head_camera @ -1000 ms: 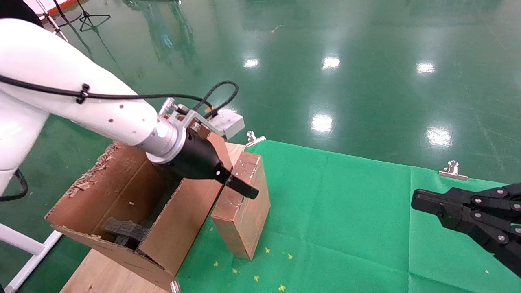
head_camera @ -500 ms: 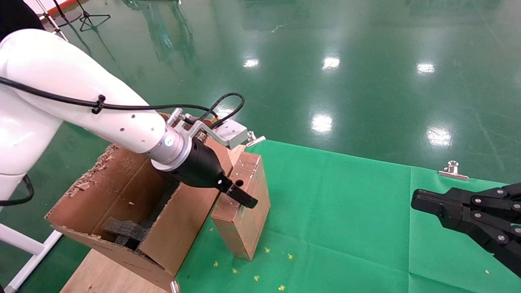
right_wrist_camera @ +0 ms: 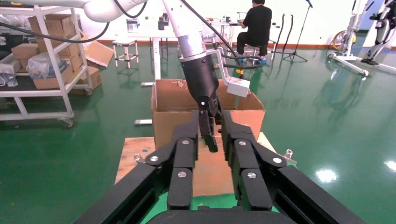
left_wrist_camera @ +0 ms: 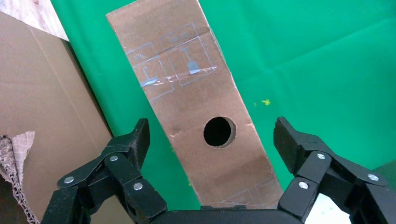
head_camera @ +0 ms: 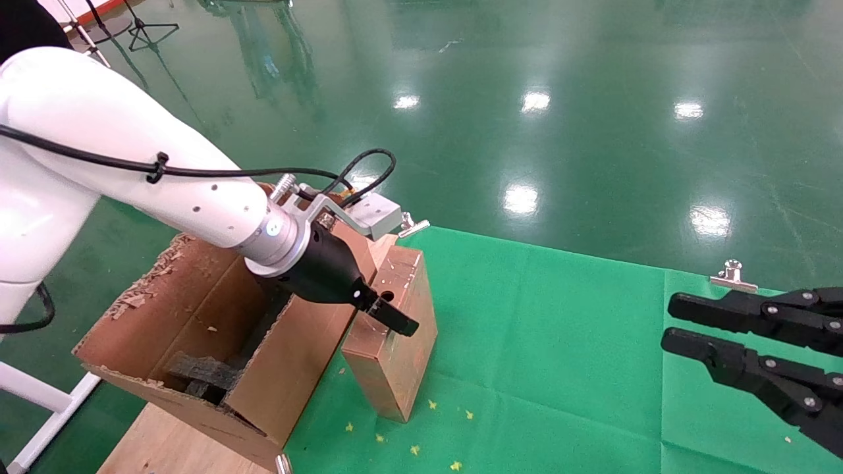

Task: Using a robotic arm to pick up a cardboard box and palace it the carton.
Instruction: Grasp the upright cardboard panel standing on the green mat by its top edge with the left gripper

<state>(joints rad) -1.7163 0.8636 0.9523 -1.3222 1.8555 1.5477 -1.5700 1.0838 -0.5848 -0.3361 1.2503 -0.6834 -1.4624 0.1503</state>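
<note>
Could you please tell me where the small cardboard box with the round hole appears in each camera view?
Head view: cardboard box stands on the green cloth, against the carton, under the left end effector.
Left wrist view: box fills the centre, between open fingers.
Right wrist view: box visible between the right end effector's fingers.
Shared landmark: its round hole.

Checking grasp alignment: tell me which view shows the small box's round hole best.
Left wrist view: the hole faces the camera, centred on the cardboard box between the open left gripper fingers. Head view shows it small beside the gripper; right wrist view hides it.
</note>
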